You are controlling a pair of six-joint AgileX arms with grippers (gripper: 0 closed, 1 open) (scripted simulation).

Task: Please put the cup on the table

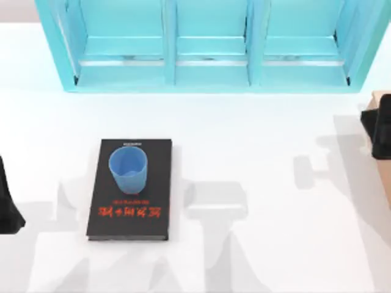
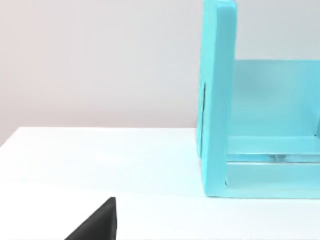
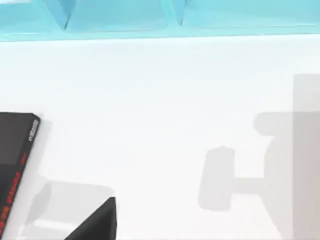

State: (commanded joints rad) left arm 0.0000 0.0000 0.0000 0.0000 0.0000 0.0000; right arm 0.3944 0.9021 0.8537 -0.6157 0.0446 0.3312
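Cup (image 1: 128,169) upright on book (image 1: 130,210); both arms parked at table (image 1: 269,152) edges, fingers' state seemingly untellable.

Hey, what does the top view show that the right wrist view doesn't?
Top view alone: the small translucent light-blue plastic cup standing upright on the book, plus both parked arms at the left and right edges. Right wrist view alone: nothing extra. Both share the black book with red lettering, the turquoise shelf unit and the glossy white table.
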